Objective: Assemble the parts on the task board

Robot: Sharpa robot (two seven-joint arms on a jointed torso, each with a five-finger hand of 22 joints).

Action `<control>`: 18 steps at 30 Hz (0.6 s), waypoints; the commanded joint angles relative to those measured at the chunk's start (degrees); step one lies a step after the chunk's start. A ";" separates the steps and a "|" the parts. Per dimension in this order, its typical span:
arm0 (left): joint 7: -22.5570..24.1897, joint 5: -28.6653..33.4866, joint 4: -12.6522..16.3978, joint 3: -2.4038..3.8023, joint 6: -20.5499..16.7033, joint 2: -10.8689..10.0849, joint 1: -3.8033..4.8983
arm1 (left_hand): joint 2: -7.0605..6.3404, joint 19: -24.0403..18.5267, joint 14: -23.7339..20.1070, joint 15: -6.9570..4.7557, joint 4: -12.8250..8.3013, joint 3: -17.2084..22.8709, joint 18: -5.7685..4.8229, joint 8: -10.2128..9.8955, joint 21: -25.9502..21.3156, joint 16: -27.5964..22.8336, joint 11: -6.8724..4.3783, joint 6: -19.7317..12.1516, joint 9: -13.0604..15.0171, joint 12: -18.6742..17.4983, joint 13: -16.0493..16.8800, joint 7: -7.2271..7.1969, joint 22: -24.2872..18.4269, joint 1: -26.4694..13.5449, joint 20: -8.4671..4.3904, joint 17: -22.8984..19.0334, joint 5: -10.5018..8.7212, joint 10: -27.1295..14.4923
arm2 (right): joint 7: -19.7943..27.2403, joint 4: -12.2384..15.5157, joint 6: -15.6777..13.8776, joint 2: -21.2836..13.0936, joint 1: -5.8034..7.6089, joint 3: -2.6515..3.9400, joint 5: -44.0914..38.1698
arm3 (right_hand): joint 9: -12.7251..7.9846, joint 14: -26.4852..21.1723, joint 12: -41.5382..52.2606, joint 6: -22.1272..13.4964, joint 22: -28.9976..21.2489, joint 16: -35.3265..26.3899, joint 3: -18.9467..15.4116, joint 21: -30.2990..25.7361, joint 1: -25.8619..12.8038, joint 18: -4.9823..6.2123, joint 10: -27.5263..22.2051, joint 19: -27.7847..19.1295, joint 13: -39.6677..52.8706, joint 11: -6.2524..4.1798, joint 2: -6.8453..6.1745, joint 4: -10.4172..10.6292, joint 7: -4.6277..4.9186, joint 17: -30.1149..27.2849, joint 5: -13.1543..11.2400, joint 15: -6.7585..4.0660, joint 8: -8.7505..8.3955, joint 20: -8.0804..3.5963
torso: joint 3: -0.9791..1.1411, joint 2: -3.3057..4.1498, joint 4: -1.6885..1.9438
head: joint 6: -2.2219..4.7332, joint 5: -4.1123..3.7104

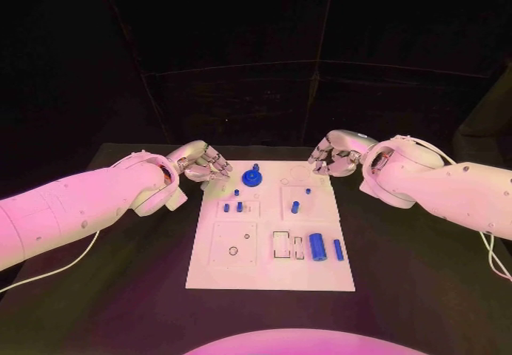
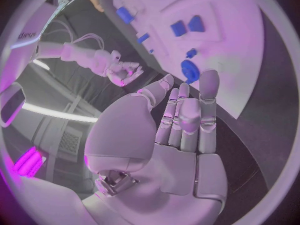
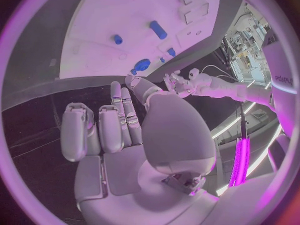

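The white task board [image 1: 267,266] lies in the middle of the black table. At its far edge stands a round blue part with a knob [image 1: 253,177] [image 2: 189,71] [image 3: 142,64]. Small blue pegs [image 1: 237,194] [image 1: 307,191] stand in the board's upper blocks. A blue cylinder [image 1: 316,246] and a slim blue bar [image 1: 338,250] lie at the near right. My left hand [image 1: 203,164] [image 2: 181,120] hovers off the board's far-left corner, fingers extended, holding nothing. My right hand [image 1: 333,159] [image 3: 119,125] hovers at the far-right corner, fingers loosely bent, also empty.
Bare black table [image 1: 118,281] runs round the board on all sides. Two empty rectangular slots [image 1: 280,245] sit left of the cylinder, and a square plate with a round hole [image 1: 234,250] is at the near left.
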 commanded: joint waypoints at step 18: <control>14.94 35.44 8.64 -0.08 1.76 -3.78 -0.38 | 0.93 -2.98 -6.63 -0.33 0.71 -0.61 1.20 0.60 -6.44 -9.83 -0.54 1.71 -0.19 1.20 0.06 -0.36 -4.87 -0.05 -0.19 -13.30 0.13 1.97 | -1.69 -1.24 0.96 2.41 -4.68 0.01 -12.43 | -0.21 2.04 -3.40 -0.89 -3.24 -0.42 2.15 -2.16 -0.16 1.52 -1.49 -1.11 -6.89 1.87 -1.46 -0.06 1.58 -0.23 -0.94 1.33 -1.69 1.35 | 0.00 0.17 0.02 | 0.69 -0.22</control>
